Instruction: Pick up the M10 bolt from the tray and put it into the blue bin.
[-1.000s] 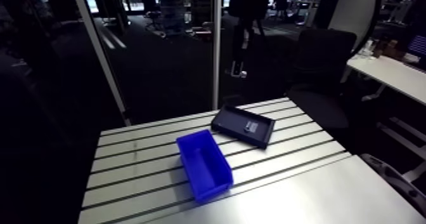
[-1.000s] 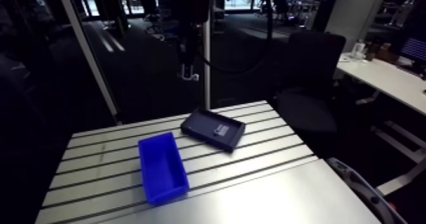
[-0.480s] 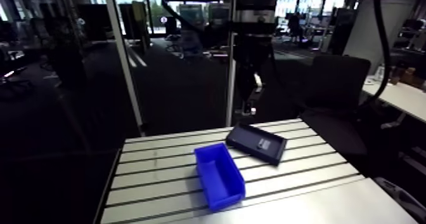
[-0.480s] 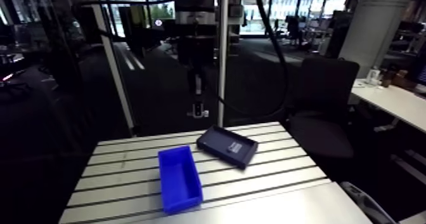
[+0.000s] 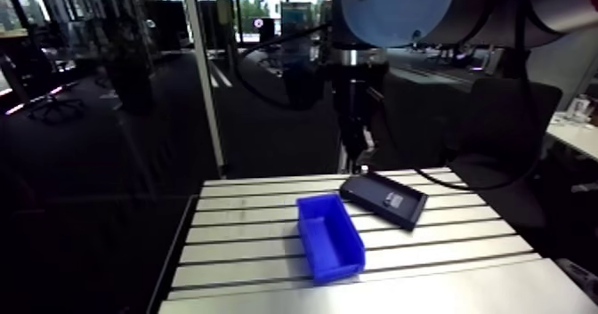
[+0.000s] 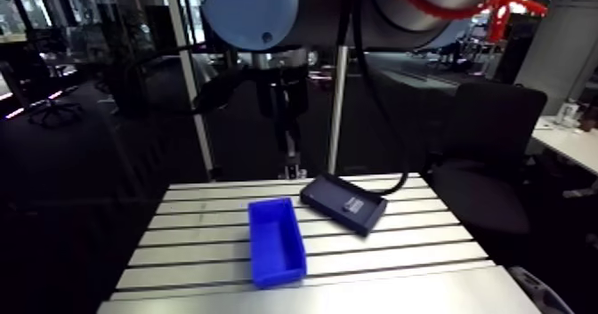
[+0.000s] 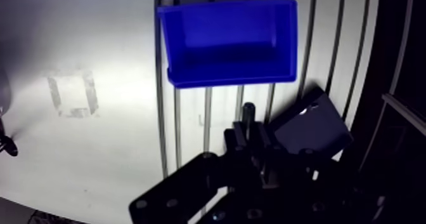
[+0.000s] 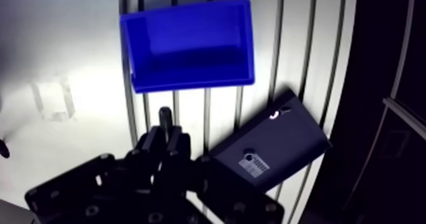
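The wrist view shows my gripper (image 7: 248,130) shut on a dark M10 bolt (image 7: 248,111), whose end sticks out past the fingertips. It hangs high over the slotted table. The empty blue bin (image 7: 225,46) lies ahead of the gripper. Beside and partly under the fingers lies the dark tray (image 8: 272,147), which carries a small label and no loose part that I can see. In the arm view the gripper (image 6: 292,168) hangs above the table's far edge, just behind the tray (image 6: 345,204), with the bin (image 6: 276,240) to the left.
The slotted aluminium table (image 5: 240,246) runs left of the bin and has a smooth plate along its front. A taped rectangle (image 7: 71,94) marks the smooth plate. An upright post (image 6: 336,113) stands behind the table.
The whole arm view has shifted, so the camera has moved. Bin and tray keep their places on the table. The gripper now hangs closer to the tray's far edge.
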`<state>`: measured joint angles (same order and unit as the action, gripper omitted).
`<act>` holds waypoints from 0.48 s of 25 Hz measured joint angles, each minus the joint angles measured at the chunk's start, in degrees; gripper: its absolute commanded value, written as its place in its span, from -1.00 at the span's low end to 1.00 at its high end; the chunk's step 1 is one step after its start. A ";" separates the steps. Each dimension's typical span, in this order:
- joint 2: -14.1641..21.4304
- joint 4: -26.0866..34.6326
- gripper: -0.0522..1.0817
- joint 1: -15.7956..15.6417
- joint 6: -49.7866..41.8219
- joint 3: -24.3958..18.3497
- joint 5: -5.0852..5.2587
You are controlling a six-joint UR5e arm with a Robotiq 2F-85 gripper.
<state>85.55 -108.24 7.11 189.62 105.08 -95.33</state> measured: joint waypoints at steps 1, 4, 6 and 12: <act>-0.15 -0.33 0.92 -0.17 -0.10 0.22 0.17; -0.49 -0.85 0.92 -0.46 -0.29 0.64 0.59; -0.73 -1.00 0.92 -0.56 -0.38 0.86 0.72; -2.07 -1.19 0.91 -0.61 -1.13 1.57 1.20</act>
<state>83.48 -109.43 6.50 188.49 106.65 -94.13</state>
